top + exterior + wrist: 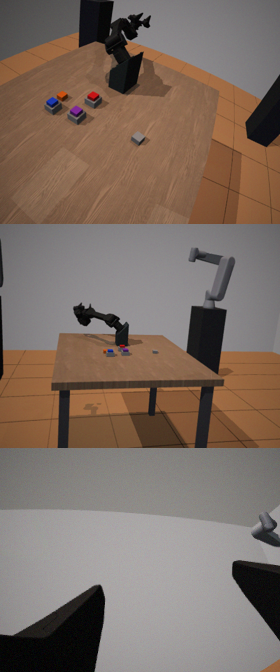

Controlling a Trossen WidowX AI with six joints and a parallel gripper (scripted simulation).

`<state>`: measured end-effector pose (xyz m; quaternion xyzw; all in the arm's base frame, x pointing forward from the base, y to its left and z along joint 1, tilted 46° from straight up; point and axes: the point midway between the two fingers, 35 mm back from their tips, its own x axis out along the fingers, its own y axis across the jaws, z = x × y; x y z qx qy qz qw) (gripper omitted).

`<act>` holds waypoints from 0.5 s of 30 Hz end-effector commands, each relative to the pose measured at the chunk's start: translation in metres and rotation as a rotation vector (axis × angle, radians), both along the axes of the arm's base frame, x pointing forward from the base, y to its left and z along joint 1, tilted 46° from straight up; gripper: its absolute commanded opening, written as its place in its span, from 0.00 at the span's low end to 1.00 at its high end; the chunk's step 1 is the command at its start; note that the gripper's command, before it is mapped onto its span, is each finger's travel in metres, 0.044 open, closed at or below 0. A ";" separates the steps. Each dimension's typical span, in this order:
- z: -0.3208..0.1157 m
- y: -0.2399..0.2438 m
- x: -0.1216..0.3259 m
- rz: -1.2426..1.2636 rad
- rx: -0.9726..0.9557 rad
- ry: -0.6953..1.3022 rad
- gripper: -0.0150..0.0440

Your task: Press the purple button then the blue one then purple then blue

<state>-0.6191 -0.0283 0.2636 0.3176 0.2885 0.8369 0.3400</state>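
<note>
Gripper point(143, 19): fingers spread wide, nothing between them, touching nothing. Raised high above the far end of the table point(164, 164), pointing up and away from the buttons; the wrist view shows the two dark fingers against the grey wall.

Arm point(105, 318): black, rising from a dark base point(126, 74) at the far edge of the table.

Purple button point(76, 111): on a grey housing, nearest of the button group, up and unpressed.

Blue button point(52, 102): on a grey housing, to the left of the purple one, apart from it.

Red button point(93, 95): on a grey housing, behind the purple one, nearer the base.

Orange block point(62, 95): small, just behind the blue button.

Grey block point(138, 137): alone, well apart to the right of the group.

Containers: none in view.
</note>
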 end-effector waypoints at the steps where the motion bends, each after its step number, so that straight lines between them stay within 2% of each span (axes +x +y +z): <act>1: 0.001 -0.002 0.000 0.005 0.001 0.001 0.93; 9: 0.046 -0.110 0.019 0.259 0.020 0.040 0.93; 15: 0.086 -0.204 0.058 0.500 0.028 0.076 0.93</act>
